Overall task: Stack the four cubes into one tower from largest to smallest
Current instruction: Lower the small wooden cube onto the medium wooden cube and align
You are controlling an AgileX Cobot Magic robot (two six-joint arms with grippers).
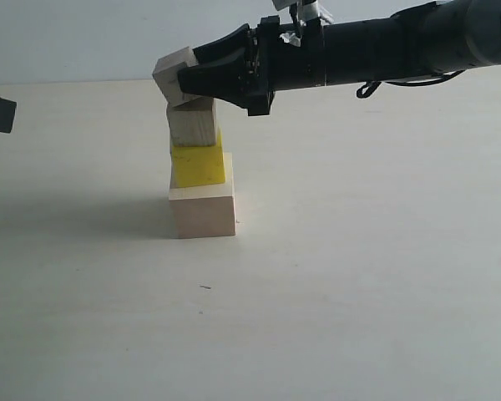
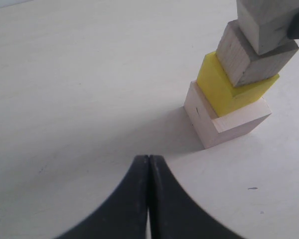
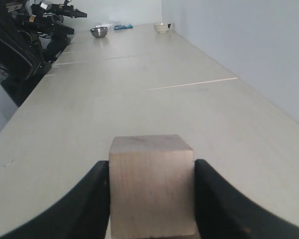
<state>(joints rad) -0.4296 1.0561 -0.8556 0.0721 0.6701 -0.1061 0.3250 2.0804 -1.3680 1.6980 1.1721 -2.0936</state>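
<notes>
right gripper (image 3: 150,169) clamped on small wooden cube (image 1: 170,71) — tilted above medium wooden cube (image 1: 192,124), left gripper (image 2: 148,172) pressed together

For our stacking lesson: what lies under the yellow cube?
The large pale wooden cube, resting on the table. The yellow cube hides most of its top face.

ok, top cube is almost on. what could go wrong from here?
1. The small cube sits tilted in the right pincer; released like that, it may land on an edge and roll off the medium cube.
2. The cubes are stacked off-centre, crowded to one side of the large cube, so a downward push could tip the tower.
3. The lower finger hangs close to the medium cube; pulling out could clip it.
</notes>
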